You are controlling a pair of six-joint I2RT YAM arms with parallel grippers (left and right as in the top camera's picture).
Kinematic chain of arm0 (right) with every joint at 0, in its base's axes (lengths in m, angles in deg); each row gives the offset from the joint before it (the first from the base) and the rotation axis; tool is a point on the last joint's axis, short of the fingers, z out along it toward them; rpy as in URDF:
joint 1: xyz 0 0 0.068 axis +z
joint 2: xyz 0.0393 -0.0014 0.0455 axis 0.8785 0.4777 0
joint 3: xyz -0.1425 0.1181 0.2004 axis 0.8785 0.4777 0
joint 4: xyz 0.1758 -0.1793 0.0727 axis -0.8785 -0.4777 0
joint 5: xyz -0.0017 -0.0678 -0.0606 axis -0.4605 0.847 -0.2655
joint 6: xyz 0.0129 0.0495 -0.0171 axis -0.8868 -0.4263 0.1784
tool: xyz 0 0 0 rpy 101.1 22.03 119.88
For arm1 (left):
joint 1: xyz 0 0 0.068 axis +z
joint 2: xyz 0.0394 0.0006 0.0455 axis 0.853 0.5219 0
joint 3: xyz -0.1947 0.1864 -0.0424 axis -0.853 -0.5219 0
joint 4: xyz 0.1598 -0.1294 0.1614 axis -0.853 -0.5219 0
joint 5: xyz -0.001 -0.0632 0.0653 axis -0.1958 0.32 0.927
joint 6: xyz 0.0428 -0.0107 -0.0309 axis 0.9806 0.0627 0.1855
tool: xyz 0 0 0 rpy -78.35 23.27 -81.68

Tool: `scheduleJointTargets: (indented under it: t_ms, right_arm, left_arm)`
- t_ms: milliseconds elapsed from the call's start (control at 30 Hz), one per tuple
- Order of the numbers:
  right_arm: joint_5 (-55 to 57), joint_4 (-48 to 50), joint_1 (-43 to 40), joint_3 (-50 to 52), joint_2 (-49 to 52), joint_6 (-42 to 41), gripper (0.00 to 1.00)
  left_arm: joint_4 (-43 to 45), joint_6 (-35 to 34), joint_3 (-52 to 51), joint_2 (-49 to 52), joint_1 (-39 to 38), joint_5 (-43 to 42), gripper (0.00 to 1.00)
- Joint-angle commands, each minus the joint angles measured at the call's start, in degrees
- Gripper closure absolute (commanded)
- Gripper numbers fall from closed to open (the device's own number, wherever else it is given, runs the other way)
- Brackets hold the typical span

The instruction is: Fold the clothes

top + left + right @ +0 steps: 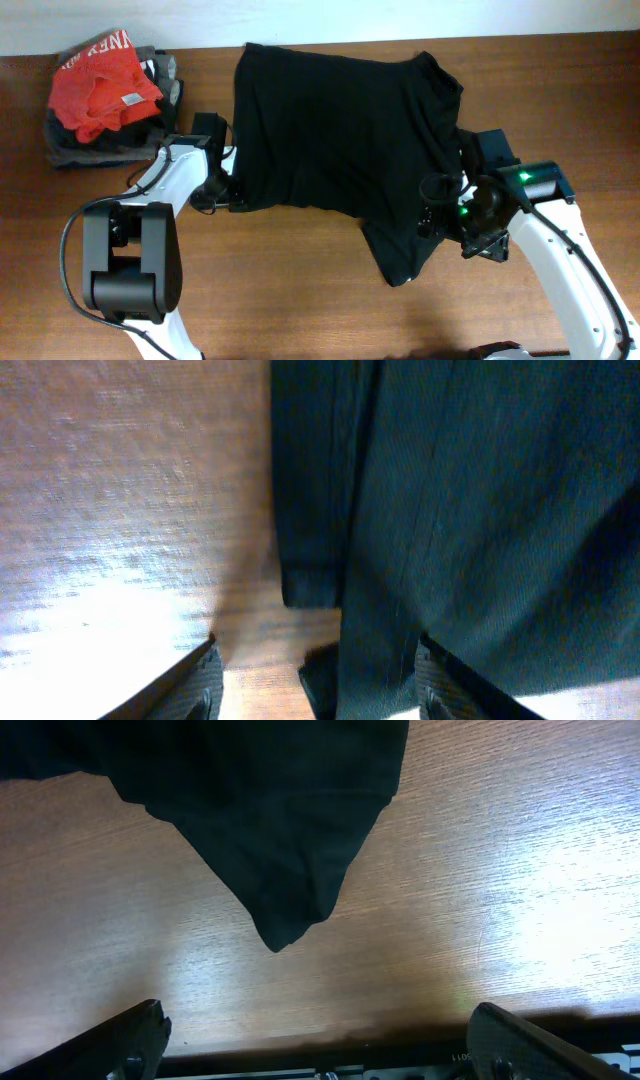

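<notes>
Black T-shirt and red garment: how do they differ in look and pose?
The black T-shirt lies spread across the table; the red garment sits crumpled on a pile of darker clothes at the left corner. The black T-shirt looks plain; the red garment shows white lettering. Both are soft cloth.

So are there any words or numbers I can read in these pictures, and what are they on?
"NER": white letters on the red garment, the rest of the word hidden; I'm not sure of the reading.
White tag on the red garment: too small to read.
Black T-shirt: no writing shows.
Right wrist view: tiny pale print on the black bar at the bottom edge.
Left wrist view: none.
</notes>
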Motion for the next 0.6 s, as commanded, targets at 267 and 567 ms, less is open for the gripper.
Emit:
scheduleJointTargets:
  t_ms: [267,567]
  right_arm:
    - [0.55,-0.72,0.59,0.28,-0.63,-0.7,0.01]
    - [0.52,-1.86,2.4,1.66,-0.63,-0.74,0.01]
  left_arm:
    - [1.81,-1.4,-2.86,-0.17,0.22,0.35,0.99]
    - [-7.39,-3.32,3.8,-8.37,6.23,1.64,0.99]
